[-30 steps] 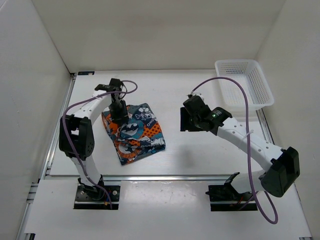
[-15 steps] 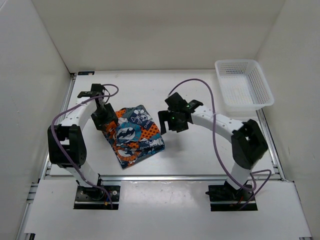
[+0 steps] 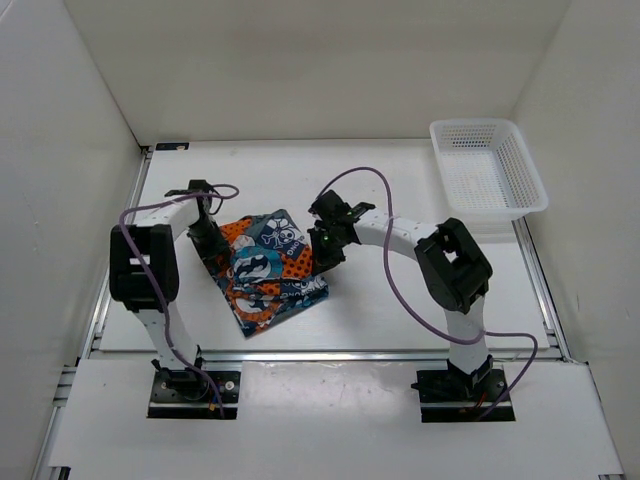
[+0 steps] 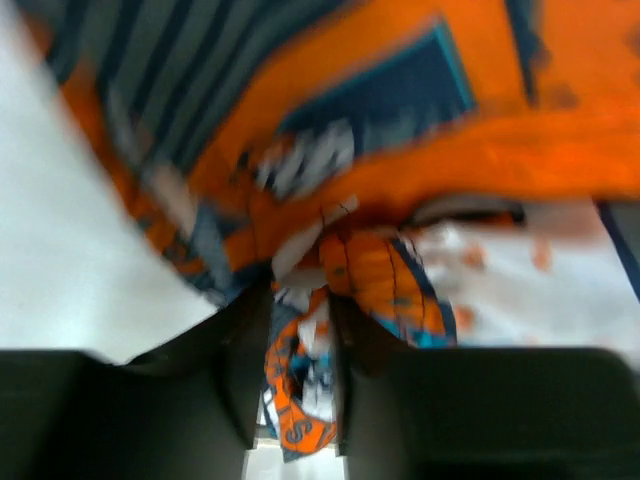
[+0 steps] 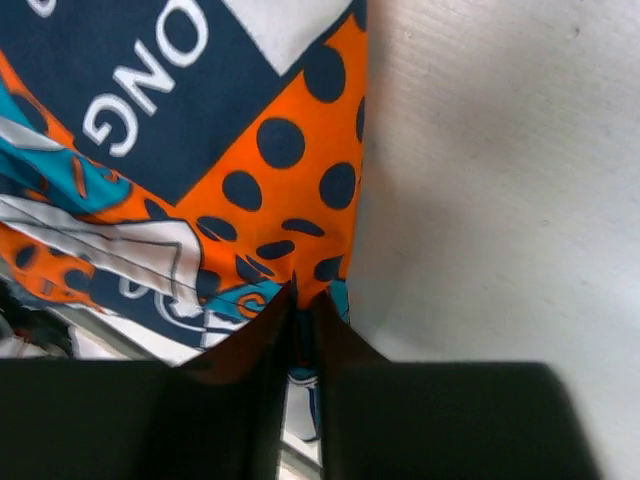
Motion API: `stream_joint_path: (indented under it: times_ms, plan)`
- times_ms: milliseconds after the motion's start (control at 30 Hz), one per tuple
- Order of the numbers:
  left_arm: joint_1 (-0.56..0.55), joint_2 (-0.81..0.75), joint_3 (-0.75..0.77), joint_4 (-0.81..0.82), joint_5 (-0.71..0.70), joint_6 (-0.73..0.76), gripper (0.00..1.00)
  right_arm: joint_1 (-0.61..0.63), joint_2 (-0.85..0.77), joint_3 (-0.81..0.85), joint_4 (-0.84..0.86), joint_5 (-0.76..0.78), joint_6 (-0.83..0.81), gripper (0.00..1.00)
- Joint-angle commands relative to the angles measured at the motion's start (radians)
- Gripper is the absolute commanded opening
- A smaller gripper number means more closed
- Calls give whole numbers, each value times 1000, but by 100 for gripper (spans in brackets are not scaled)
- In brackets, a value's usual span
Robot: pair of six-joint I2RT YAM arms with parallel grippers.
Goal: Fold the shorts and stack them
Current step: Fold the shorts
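The shorts, a patchwork print of orange, teal, navy and white, lie bunched on the table between the two arms. My left gripper is at their left edge; in the left wrist view it is closing on a bunched fold of the shorts. My right gripper is at their right edge; in the right wrist view it pinches the orange dotted hem of the shorts with the fingers nearly touching.
A white mesh basket stands at the back right corner. White walls close in the table on the left, back and right. Purple cables loop above both arms.
Both grippers have come in to the shorts, the left one to the left edge and the right one to the right edge, and the right one has gone from open to shut on the fabric, while the left one is still partly open.
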Motion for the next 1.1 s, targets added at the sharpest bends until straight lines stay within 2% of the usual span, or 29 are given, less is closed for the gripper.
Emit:
stream_joint_path:
  times_ms: [0, 33, 67, 167, 333, 467, 500, 533, 567, 633, 667, 700, 833, 867, 933, 1000, 1033, 1067]
  plan:
    - [-2, 72, 53, 41, 8, 13, 37, -30, 17, 11, 76, -67, 89, 0]
    - [-15, 89, 67, 41, 8, 13, 34, -30, 17, -2, 87, -58, 101, 0]
    - [-15, 120, 98, 41, 8, 22, 26, -30, -1, -12, 98, -37, 112, 0]
    - [-41, 180, 170, 41, 33, 33, 21, -41, -61, -64, 109, 69, 147, 0]
    - [-124, 292, 331, 41, 64, 10, 21, -93, -162, -180, 136, 149, 273, 0]
    - [-200, 428, 570, -71, 48, 10, 25, -93, -220, -216, 100, 264, 333, 0]
    - [-213, 451, 674, -94, 36, 10, 26, -93, -233, -216, 68, 297, 333, 2]
    - [-223, 485, 723, -117, 15, 10, 29, -93, -233, -216, 54, 308, 342, 9]
    - [-234, 485, 766, -134, 15, 10, 32, -93, -243, -202, 43, 318, 330, 34]
    - [-254, 472, 852, -158, 15, 31, 39, -93, -282, -187, -9, 363, 319, 71]
    - [-254, 455, 875, -168, 15, 31, 41, -93, -302, -171, -31, 449, 319, 93]
    - [-254, 436, 894, -168, 15, 42, 44, -93, -347, -162, -54, 500, 319, 99]
    - [-254, 315, 951, -218, -36, 63, 73, -104, -495, -153, -193, 735, 319, 99]
    - [-254, 257, 951, -249, -51, 63, 85, -119, -563, -162, -207, 767, 292, 99]
    - [-233, 190, 928, -263, -65, 63, 93, -152, -631, -187, -245, 813, 266, 99]
    - [-222, 61, 871, -249, -74, 63, 94, -186, -722, -202, -281, 883, 246, 99]
    - [-207, 12, 795, -238, -74, 63, 94, -199, -751, -213, -330, 910, 246, 99]
    - [-207, -92, 750, -220, -74, 63, 94, -209, -801, -213, -351, 931, 246, 99]
